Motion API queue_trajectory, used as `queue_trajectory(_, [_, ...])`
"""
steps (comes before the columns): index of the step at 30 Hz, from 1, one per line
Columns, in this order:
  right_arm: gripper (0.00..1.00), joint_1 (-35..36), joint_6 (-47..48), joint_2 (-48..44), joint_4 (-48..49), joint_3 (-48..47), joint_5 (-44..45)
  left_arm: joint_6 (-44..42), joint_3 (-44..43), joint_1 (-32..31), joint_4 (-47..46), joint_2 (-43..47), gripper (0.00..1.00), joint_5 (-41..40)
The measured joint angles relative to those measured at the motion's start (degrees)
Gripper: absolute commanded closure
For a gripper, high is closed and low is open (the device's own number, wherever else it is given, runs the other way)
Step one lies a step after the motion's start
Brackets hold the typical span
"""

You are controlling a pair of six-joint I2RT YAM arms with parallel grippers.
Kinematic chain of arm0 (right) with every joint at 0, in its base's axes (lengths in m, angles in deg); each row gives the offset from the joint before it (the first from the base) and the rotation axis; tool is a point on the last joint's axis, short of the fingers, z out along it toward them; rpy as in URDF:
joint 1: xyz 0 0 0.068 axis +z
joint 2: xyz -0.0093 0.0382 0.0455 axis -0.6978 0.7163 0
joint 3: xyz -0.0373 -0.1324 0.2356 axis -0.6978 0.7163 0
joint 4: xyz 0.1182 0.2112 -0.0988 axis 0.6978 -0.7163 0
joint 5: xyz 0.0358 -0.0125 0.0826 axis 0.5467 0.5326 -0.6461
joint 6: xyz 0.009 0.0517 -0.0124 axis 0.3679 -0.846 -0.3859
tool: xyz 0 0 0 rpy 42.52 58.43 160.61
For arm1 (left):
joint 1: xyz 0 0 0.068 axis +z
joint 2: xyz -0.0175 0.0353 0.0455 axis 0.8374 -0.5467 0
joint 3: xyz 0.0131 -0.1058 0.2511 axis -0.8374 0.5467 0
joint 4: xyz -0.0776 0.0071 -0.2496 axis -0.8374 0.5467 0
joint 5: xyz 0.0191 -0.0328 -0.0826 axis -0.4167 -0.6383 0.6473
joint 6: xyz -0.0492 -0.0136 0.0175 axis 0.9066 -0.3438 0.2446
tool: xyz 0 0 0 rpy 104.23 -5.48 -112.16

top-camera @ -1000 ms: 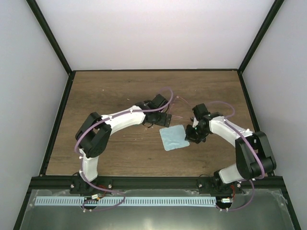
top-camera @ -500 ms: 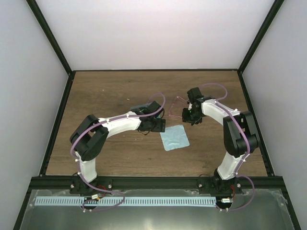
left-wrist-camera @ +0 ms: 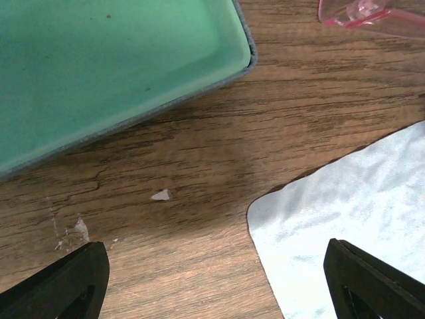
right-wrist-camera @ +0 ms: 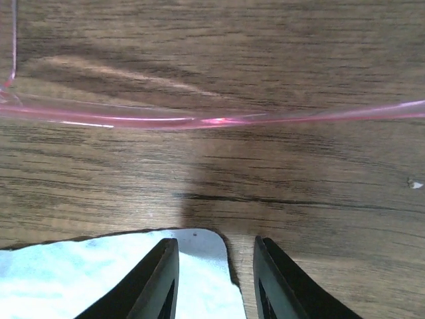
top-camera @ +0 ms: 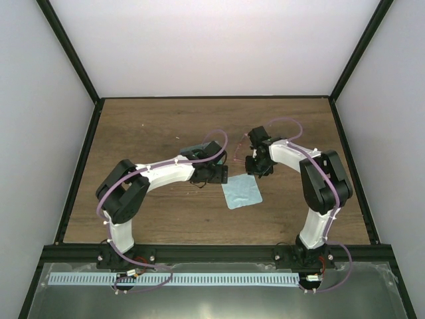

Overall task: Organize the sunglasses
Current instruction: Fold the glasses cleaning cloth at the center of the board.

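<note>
No words, labels, brand marks, numbers or signs can be read anywhere in these views; every surface shown is plain and unmarked.

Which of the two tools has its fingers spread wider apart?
The left tool: its fingers sit at opposite edges of its wrist view, while the right tool's stand close together.

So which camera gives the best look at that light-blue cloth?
The top external view: it shows the cloth as a full square lying flat on the table. The left wrist view catches only one rounded corner, and the right wrist view shows just a strip along its bottom edge.
</note>
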Motion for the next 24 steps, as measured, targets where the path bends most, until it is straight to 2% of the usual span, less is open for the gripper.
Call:
queue_trajectory(7, [0.78,0.46,0.11,0.94,0.02,0.00,1.05,-0.04,0.37,-0.02,-0.02,0.00,0.10,-0.31])
queue_trajectory(17, [0.99,1.01,0.31,1.14,0.07,-0.02,1.77,-0.07,0.39,-0.02,-0.02,0.00,0.09,-0.46])
queue_trajectory(24, [0.99,1.01,0.17,1.16,0.09,-0.02,1.64,-0.11,0.39,-0.02,-0.07,0.00,0.10,-0.02])
